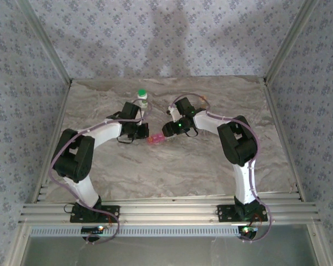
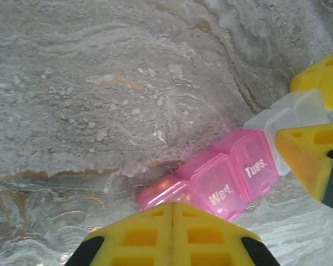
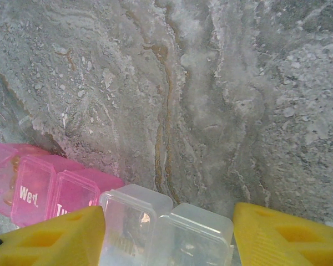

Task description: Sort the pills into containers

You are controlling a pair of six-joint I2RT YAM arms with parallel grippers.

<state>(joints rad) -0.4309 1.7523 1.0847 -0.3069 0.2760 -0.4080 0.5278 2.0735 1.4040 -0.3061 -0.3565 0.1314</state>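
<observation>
On the marbled grey table [image 1: 211,166], midway between two white-and-black arms, a strip pill case [image 2: 233,174] lies flat. Its pink compartments are lettered "Wed." and "Tues.", and its other end is clear plastic.

The right gripper [image 3: 169,224] is open around that clear end. Its yellow fingers [image 3: 288,233] stand on opposite sides of the strip, with two lidded clear compartments sitting between them. The jaws stand partly apart, wider than the case.

The left gripper [image 2: 173,208] faces it from the pink end with its two yellow pads pressed flat together, and nothing can be seen between them. Its tips sit right at the last pink compartment. Whether they touch the plastic cannot be told from where the wrist camera looks.

From above, both grippers meet at the middle of the table, pointing toward each other with the case stretched between them.

Behind the left gripper, nearer the back of the table and apart from the case, a white bottle [image 1: 141,98] with a green cap stands upright. What lies inside the pink compartments is too blurred to make out. Patterned fabric walls [image 1: 155,39] enclose the table on three sides, and an aluminium rail [image 1: 166,213] at the near edge carries both arm bases.
</observation>
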